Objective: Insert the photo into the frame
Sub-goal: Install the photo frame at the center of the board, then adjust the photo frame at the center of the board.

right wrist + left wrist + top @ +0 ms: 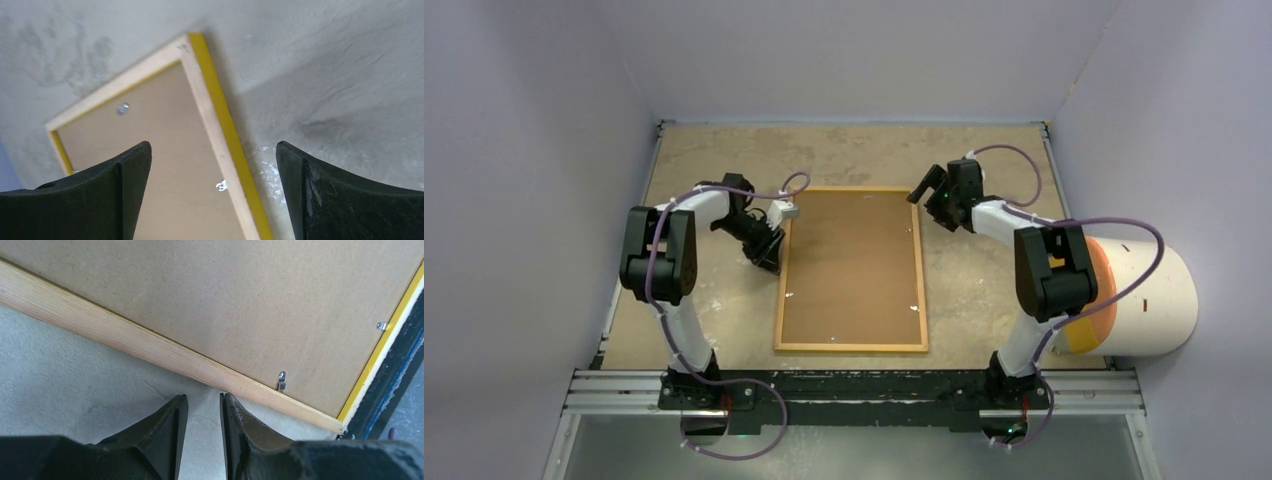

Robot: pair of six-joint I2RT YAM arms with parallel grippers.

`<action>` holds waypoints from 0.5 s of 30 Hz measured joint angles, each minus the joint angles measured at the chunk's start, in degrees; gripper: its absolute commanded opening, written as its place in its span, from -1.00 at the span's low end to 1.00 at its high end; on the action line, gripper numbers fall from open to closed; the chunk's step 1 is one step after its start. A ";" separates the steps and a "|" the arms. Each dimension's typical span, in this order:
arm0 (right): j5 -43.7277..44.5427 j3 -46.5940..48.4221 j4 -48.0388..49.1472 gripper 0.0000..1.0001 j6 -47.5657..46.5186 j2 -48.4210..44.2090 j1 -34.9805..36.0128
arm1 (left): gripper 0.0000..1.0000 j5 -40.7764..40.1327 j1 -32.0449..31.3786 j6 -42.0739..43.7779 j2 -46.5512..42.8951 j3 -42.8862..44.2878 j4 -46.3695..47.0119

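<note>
The frame (851,347) lies face down in the middle of the table, wood-brown back up, with the brown backing board (852,265) set in it. The photo is hidden. My left gripper (771,262) hovers low beside the frame's left side. In the left wrist view the left gripper (203,399) is narrowly open and empty, just short of the wooden edge (150,342) and a metal clip (282,380). My right gripper (921,193) is at the far right corner. The right gripper (214,150) is wide open above the yellow-fronted edge (216,95).
A white cylinder with an orange end (1139,300) lies at the right, beside the right arm's base. Grey walls close in the table on three sides. A metal rail (854,390) runs along the near edge. Small clips (221,185) hold the backing board (150,115).
</note>
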 measured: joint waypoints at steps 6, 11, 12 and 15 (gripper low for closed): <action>-6.78 5.18 2.49 0.84 -0.13 8.79 0.57 | -0.28 -3.32 -3.48 -0.68 -2.93 -2.69 2.80; -8.83 15.10 2.23 0.81 -0.59 16.90 2.64 | -0.29 -5.16 -8.81 -2.34 -3.41 -2.89 2.56; -9.27 17.77 2.03 0.81 -0.63 18.86 3.21 | -0.29 -5.31 -10.16 -2.75 -3.26 -2.75 2.25; -10.01 30.60 0.98 0.81 -1.20 27.41 5.99 | -0.24 -5.29 -14.60 -5.53 -1.75 -1.46 -0.66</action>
